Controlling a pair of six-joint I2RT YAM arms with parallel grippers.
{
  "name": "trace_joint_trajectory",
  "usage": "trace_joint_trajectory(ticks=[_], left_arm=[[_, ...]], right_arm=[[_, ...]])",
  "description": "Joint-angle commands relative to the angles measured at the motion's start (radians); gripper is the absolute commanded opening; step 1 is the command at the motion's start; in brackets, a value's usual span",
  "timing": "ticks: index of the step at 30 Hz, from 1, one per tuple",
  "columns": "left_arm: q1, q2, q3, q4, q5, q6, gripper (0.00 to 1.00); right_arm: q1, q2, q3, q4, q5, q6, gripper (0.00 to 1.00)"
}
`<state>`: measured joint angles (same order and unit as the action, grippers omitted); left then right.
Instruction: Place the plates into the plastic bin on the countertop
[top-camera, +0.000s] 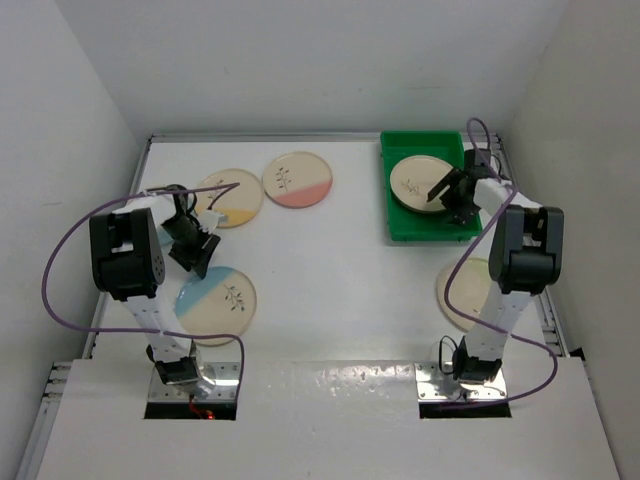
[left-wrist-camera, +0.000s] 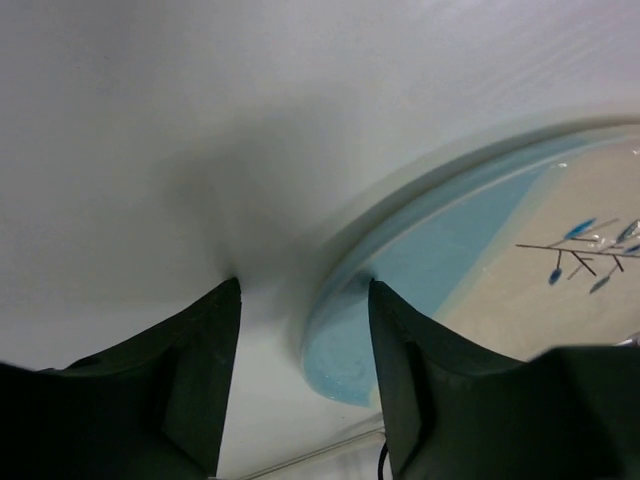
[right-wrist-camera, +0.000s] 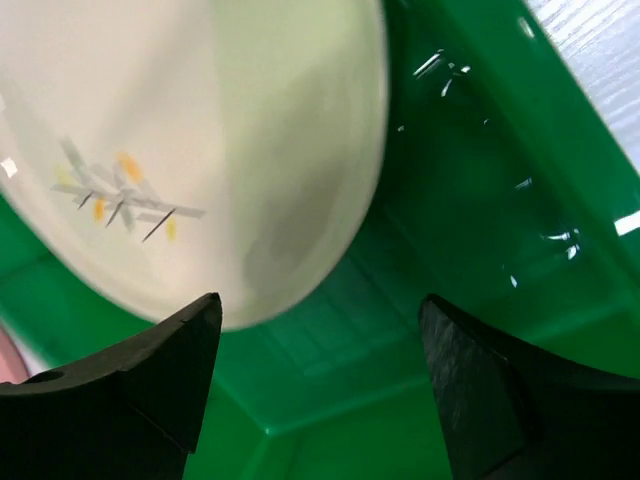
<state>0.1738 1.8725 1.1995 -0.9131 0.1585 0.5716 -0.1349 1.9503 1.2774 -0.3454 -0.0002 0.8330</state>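
Note:
The green plastic bin (top-camera: 402, 228) stands at the back right of the white countertop (top-camera: 340, 290) and holds one cream plate (top-camera: 413, 181). My right gripper (top-camera: 455, 200) is open and empty over the bin's near right part. In the right wrist view (right-wrist-camera: 320, 305) the plate (right-wrist-camera: 200, 150) lies just beyond the fingers on the green floor (right-wrist-camera: 480, 200). My left gripper (top-camera: 197, 252) is open, its fingers straddling the far left rim of a blue-segment plate (top-camera: 218, 298). In the left wrist view (left-wrist-camera: 300, 285) one finger is over that plate's rim (left-wrist-camera: 450, 250), the other over the countertop.
A yellow-segment plate (top-camera: 232, 197) and a pink-segment plate (top-camera: 297, 179) lie at the back middle-left. Another cream plate (top-camera: 462, 295) lies partly hidden under the right arm. White walls close in the left, back and right sides.

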Motion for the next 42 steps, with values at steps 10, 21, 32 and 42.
trace_joint_trajectory(ticks=[10,21,32,42], left_arm=[[0.016,0.077,-0.061,0.019,0.033,-0.018,0.15],[-0.125,-0.15,0.069,0.105,0.326,-0.087,0.0],[-0.24,-0.184,0.111,0.154,0.337,-0.107,0.0],[-0.26,-0.174,0.101,0.187,0.296,-0.116,0.0]], right_arm=[[0.11,-0.274,-0.01,0.038,0.04,-0.251,0.79],[0.573,-0.125,0.014,0.069,-0.644,-0.577,0.9],[0.679,0.278,0.162,0.275,-0.787,-0.304,0.86],[0.75,0.325,0.1,0.502,-0.919,-0.112,0.0]])
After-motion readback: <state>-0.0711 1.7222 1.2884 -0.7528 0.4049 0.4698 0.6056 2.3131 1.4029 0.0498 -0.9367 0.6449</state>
